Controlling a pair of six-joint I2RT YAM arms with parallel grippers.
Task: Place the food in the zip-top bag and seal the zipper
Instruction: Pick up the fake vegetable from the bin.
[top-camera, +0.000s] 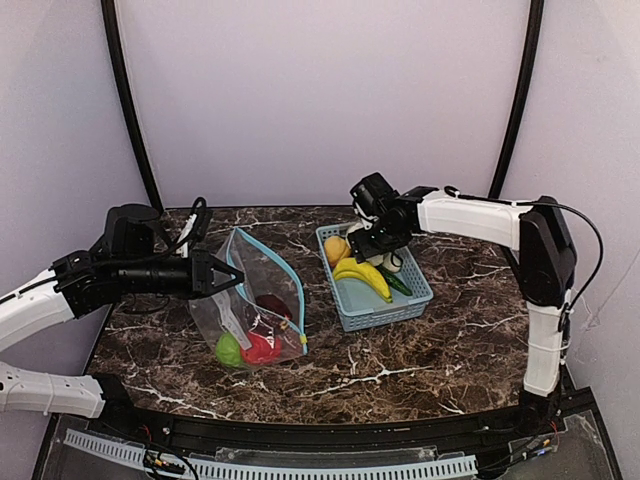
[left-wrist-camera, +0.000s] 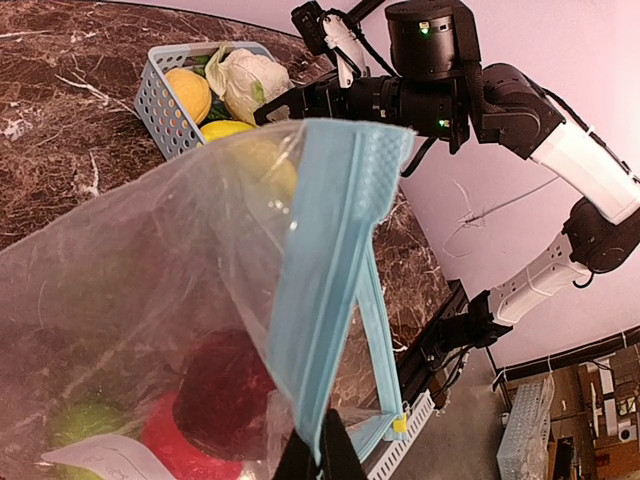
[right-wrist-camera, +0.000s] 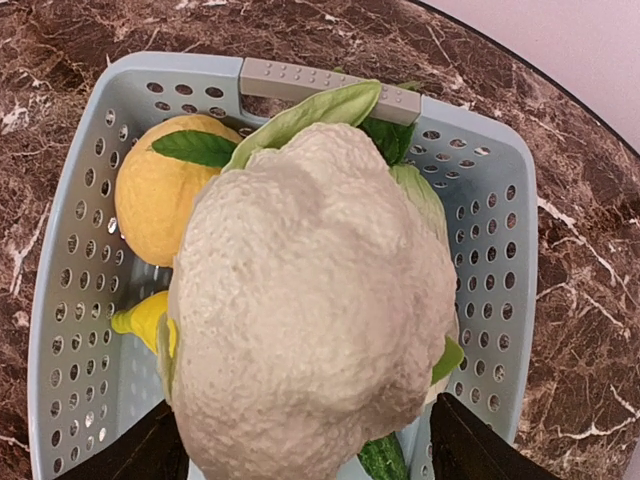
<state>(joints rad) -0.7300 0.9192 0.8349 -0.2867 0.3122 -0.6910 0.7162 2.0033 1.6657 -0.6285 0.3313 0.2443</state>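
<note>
Left gripper (top-camera: 222, 275): jaws fully closed on the zipper (top-camera: 299, 300), holding one lip of the zip-top bag (top-camera: 250, 315) up above the bench (top-camera: 440, 340). Right gripper (top-camera: 365, 238): jaws set wide, one finger on each side of the cauliflower (right-wrist-camera: 310, 300). Whether the pads press on it cannot be told.

Surroundings. A light blue lattice basket (top-camera: 385, 318) stands right of the bench centre, nearer the back edge. It is near the bag's mouth but apart from it. It holds the cauliflower, an orange (top-camera: 336, 248), a banana (top-camera: 362, 275) and a cucumber (top-camera: 397, 283). From above, the right arm's wrist housing covers most of the cauliflower.

View differences.
- Top view: shows how bag and basket lie on the bench. The cauliflower is almost hidden.
- Right wrist view: the cauliflower fills the frame, white and pebbled with green leaves. The orange sits in the basket's back-left corner. Only the tips of the banana and cucumber show beneath the cauliflower.
- Left wrist view: looks along the teal strip, with its two lips parted and a yellow slider (left-wrist-camera: 400, 425) where they meet.

Task item. The bag lies left of the bench centre. It is clear and crinkled, with a white label (top-camera: 226, 320). A green apple (top-camera: 229, 349) and a red apple (top-camera: 262, 348) lie at its front end, and a dark red apple (top-camera: 273, 303) lies behind them.
</note>
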